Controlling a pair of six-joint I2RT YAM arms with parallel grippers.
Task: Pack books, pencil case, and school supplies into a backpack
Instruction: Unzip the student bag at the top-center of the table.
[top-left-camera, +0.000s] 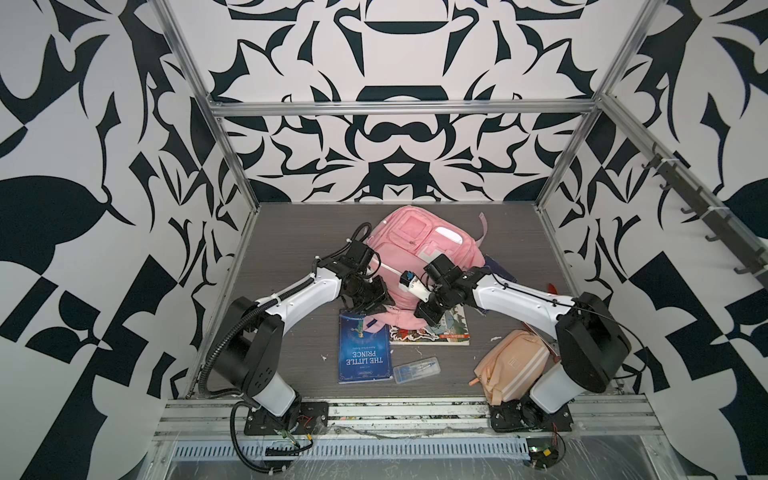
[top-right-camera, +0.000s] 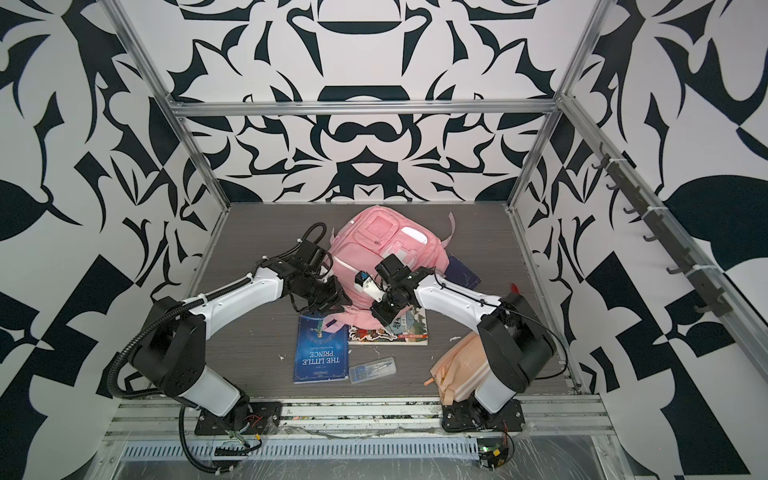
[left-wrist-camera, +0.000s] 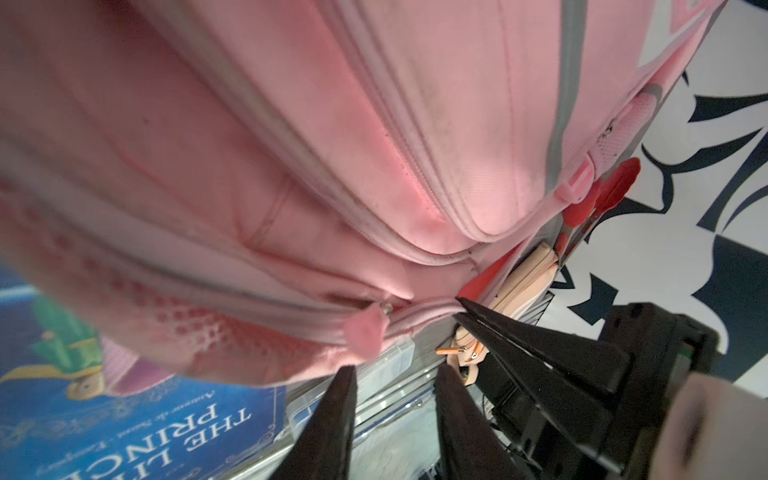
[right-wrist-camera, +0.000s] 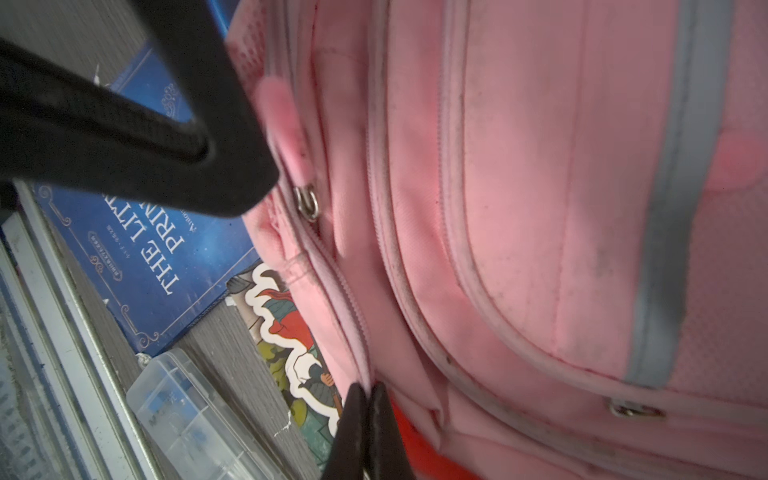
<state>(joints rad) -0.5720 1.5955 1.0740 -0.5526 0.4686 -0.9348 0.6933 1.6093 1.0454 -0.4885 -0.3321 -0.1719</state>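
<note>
I am pinching the backpack (top-left-camera: 409, 237), lying mid-frame in a top view, by its lower zipper edge with my right gripper (right-wrist-camera: 368, 392) closed tight; my left gripper (left-wrist-camera: 397, 374) is hovering, jaws apart, just beside the zipper pull (left-wrist-camera: 365, 334).

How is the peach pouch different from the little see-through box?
The peach pouch is soft-looking fabric with paler stripes, and you can't see inside; the see-through box is clear plastic showing blue things inside. The pouch is much bigger than the box. The pouch lies partly hidden by the right arm, while the box sits in the open beside the blue book. Both rest on the table, outside the backpack.
</note>
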